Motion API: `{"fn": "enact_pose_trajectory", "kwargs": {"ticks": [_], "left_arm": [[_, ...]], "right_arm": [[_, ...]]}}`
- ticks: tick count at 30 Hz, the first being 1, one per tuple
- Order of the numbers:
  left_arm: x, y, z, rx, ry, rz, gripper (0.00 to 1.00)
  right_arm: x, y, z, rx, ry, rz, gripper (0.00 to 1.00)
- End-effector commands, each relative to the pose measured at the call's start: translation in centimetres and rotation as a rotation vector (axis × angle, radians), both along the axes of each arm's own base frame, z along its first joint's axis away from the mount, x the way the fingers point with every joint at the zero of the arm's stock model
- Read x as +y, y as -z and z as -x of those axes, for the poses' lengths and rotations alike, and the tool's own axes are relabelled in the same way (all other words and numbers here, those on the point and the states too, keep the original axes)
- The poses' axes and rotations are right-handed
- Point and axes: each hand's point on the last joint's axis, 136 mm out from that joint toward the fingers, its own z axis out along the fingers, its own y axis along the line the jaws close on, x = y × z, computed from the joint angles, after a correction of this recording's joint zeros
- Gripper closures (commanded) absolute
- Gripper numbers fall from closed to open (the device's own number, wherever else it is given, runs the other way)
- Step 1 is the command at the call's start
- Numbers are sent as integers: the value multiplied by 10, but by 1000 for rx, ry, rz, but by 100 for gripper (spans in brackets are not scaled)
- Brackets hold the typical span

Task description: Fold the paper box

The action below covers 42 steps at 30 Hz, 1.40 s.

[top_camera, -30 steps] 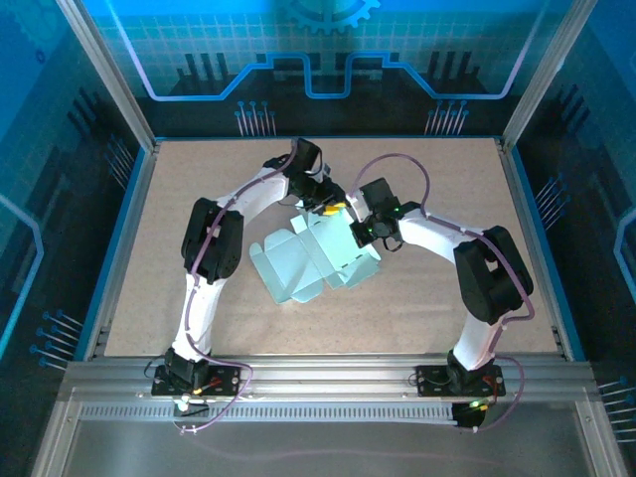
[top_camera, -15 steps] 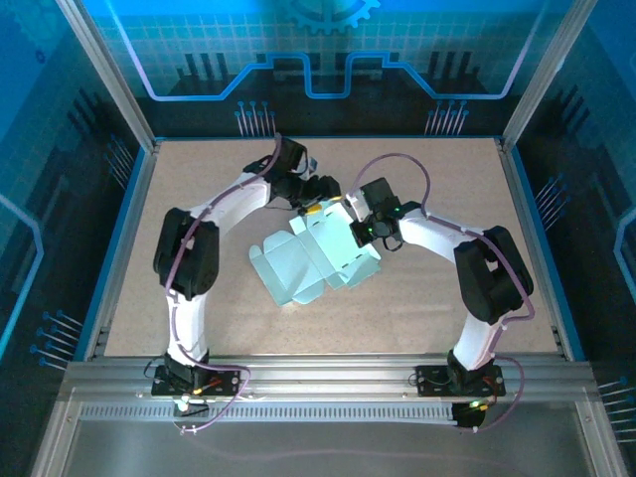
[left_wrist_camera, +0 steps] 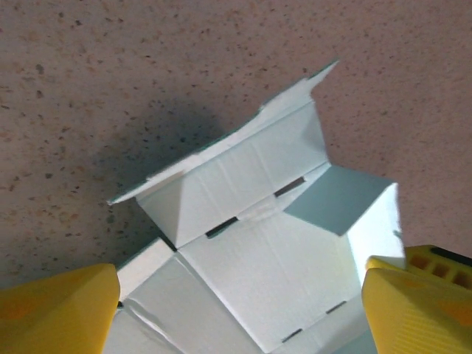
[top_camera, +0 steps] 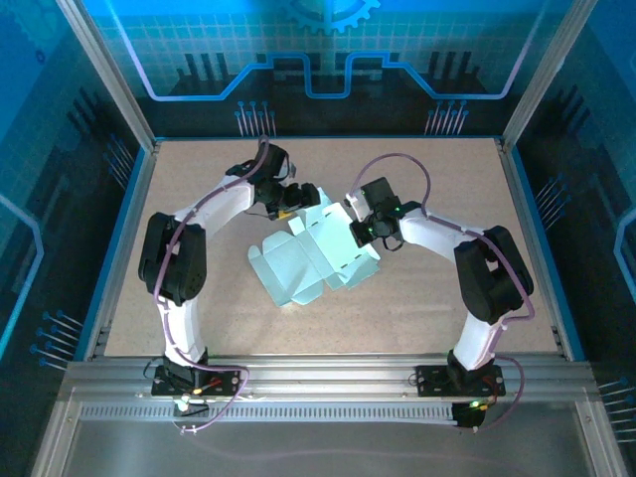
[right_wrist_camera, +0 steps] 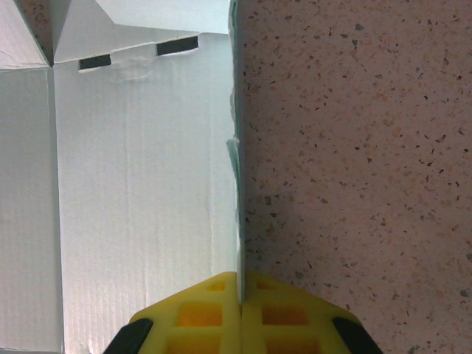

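A pale light-blue paper box [top_camera: 313, 260], a die-cut sheet of thin card only partly folded, lay near the middle of the speckled beige surface [top_camera: 199, 298]. Its long axis seemed to run roughly from 8 o'clock to 2 o'clock in the overhead view.

The left hand [top_camera: 290, 207] hovered at the sheet's 11 o'clock corner. It was released: in its wrist view the yellow fingers [left_wrist_camera: 59, 310] stood wide apart at either side, with card below them and nothing clamped. Straight ahead of it, at 12 o'clock in that view, a raised end flap [left_wrist_camera: 236, 173] stood tilted up from the sheet and leaned away from the hand.

The right hand [top_camera: 360, 234] sat at the sheet's 2 o'clock edge. Its yellow fingers [right_wrist_camera: 199, 313] were clenched on a thin upright side wall of the box, and the wall ran away from the fingertips toward 12 o'clock in its wrist view.

So the sheet appeared anchored on the right, while the left hand was the nearer to the loose flap. The next fold likely turned on that flap lying just beyond the spread fingers, slanted to their approach.
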Motion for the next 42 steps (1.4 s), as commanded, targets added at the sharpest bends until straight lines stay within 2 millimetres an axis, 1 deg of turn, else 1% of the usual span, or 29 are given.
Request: {"fn": "enact_pose_trajectory", "kwargs": {"ticks": [1, 4, 7, 9, 13, 16, 18, 23, 25, 27, 31, 33, 36, 38, 42], "left_arm": [[10, 21, 3, 50, 8, -75, 10], [11, 27, 4, 77, 7, -80, 9], [3, 31, 9, 114, 19, -36, 11], [-4, 28, 12, 121, 28, 9, 15], [-13, 21, 14, 127, 31, 82, 29], [-20, 15, 17, 129, 43, 124, 36], [-24, 14, 18, 132, 52, 133, 36], [-27, 18, 25, 164, 67, 152, 36], [-28, 13, 25, 153, 78, 155, 35], [-27, 1, 21, 117, 80, 153, 31], [-21, -29, 11, -7, 47, 146, 15], [-14, -40, 8, -69, 11, 128, 8], [-2, -45, 11, -122, -40, 99, 1], [6, -44, 12, -153, -69, 91, 1], [21, -33, 17, -140, -130, 109, 1]], "right_arm": [[1, -6, -3, -6, 5, -17, 100], [0, -6, -4, -7, 6, -15, 100], [0, -6, -4, -8, 7, -16, 100], [1, -6, -5, -5, 7, -19, 100], [3, -5, -5, -4, 6, -21, 100], [3, -5, -5, -4, 5, -21, 100], [3, -4, -5, -3, 5, -21, 100], [3, -5, -5, -3, 4, -27, 100], [3, -6, -5, -5, 2, -26, 100], [3, -7, -5, -10, 1, -23, 100], [2, -7, -5, -7, -6, -13, 100], [2, -6, -5, -3, -8, -11, 100], [3, -4, -5, 3, -11, -9, 100], [4, -4, -4, 5, -20, -9, 100], [7, 0, -4, 20, -37, -5, 100]]}}
